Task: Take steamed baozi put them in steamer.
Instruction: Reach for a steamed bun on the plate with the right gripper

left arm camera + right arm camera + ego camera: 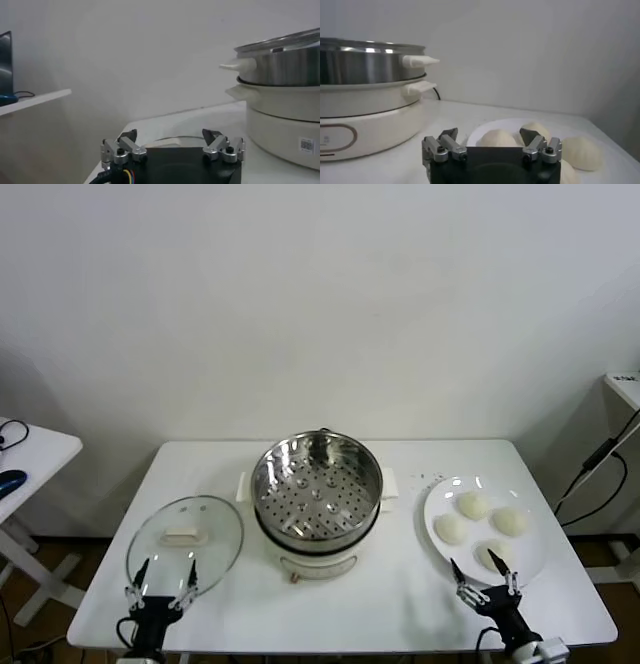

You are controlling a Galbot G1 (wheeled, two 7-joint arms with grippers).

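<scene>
Four cream-white baozi lie on a white plate (437,502) at the right: one at the back (472,505), one at the left (450,529), one at the right (509,522), one at the front (495,555). The steel steamer (316,484) on its cream base stands mid-table, basket empty. My right gripper (485,576) is open at the plate's front edge, just in front of the front baozi; its wrist view shows baozi (496,138) beyond the fingertips (451,135). My left gripper (160,576) is open at the front left, by the glass lid.
A round glass lid (185,536) with a white knob lies flat left of the steamer. The steamer's side handles (420,61) stick out. A second white table (30,454) stands at far left. Cables hang at the right.
</scene>
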